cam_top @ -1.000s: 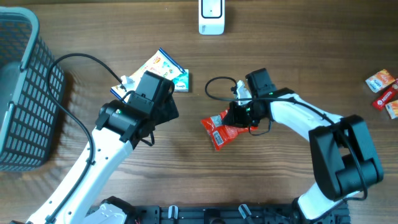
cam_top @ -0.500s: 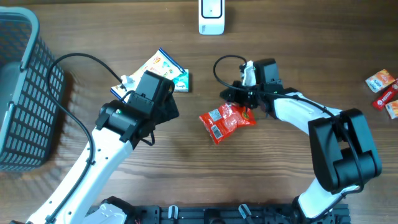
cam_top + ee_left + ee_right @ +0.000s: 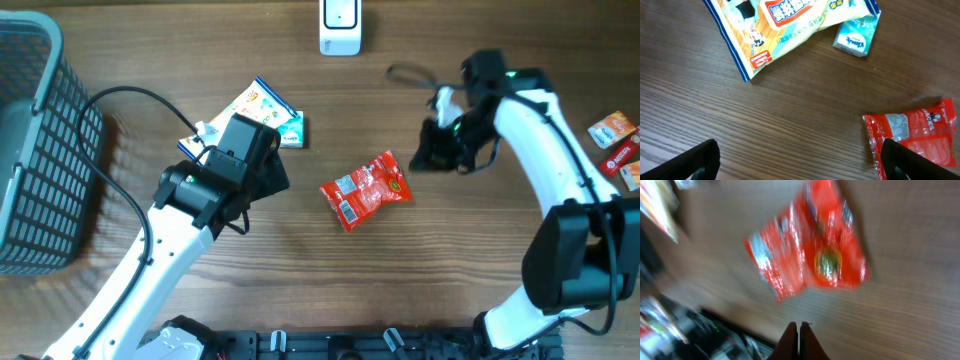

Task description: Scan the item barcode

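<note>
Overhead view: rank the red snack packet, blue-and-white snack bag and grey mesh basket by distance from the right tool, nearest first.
1. Red snack packet: mid-table, just below and left of the right tool.
2. Blue-and-white snack bag: farther left, above centre.
3. Grey mesh basket: far left edge.

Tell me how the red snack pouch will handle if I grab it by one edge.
Probably floppy: the red snack pouch looks like thin, crinkled film, so it may sag from a pinch. Its glossy wrinkles suggest a slippery surface. It lies flat on the wooden table, so it is likely light and unlikely to roll.
</note>
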You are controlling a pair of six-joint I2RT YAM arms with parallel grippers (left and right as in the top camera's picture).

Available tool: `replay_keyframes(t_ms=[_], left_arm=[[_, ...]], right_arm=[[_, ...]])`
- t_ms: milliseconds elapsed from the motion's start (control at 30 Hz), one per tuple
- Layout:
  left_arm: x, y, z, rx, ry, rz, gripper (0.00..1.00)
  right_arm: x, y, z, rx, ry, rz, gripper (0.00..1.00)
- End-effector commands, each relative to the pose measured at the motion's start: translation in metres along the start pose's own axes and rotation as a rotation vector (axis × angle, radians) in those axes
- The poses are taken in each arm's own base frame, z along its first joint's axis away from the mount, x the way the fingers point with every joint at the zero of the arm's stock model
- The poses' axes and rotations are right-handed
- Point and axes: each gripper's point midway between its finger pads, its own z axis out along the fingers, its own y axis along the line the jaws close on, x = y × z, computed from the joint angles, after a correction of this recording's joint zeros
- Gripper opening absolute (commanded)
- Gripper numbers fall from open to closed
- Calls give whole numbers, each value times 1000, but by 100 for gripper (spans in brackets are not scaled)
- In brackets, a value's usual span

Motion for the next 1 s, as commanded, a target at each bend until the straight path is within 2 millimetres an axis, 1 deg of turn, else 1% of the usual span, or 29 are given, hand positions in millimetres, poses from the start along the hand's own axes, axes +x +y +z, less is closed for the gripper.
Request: replay_keyframes(t_ms=[0, 33, 133, 200, 300, 400, 633, 800, 900, 967], left_arm=[[-5, -2, -1, 11, -12, -26, 100], [-5, -2, -1, 11, -12, -26, 100], [-4, -1, -1, 8, -9, -25, 100], [-3, 0, -1, 4, -4, -23, 100], [-2, 0, -1, 1, -1, -22, 100], [-2, 0, -1, 1, -1, -22, 100], [-1, 1, -1, -3, 2, -21, 100], [0, 4, -1, -11, 9, -21, 100], [0, 4, -1, -11, 10, -21, 100], [0, 4, -1, -12, 10, -21, 100]], right_arm=[[32, 3, 36, 108, 100, -142, 4], [38, 3, 48, 134, 108, -136, 4], [49, -6, 83, 265, 92, -81, 4], [56, -2, 99, 274, 85, -67, 4], [65, -1, 112, 281, 92, -42, 4], [66, 0, 120, 283, 86, -17, 4], [41, 9, 135, 222, -25, 7, 5], [24, 12, 140, 191, -71, 6, 4], [1, 13, 139, 153, -140, 2, 6], [-20, 12, 132, 121, -205, 13, 7]])
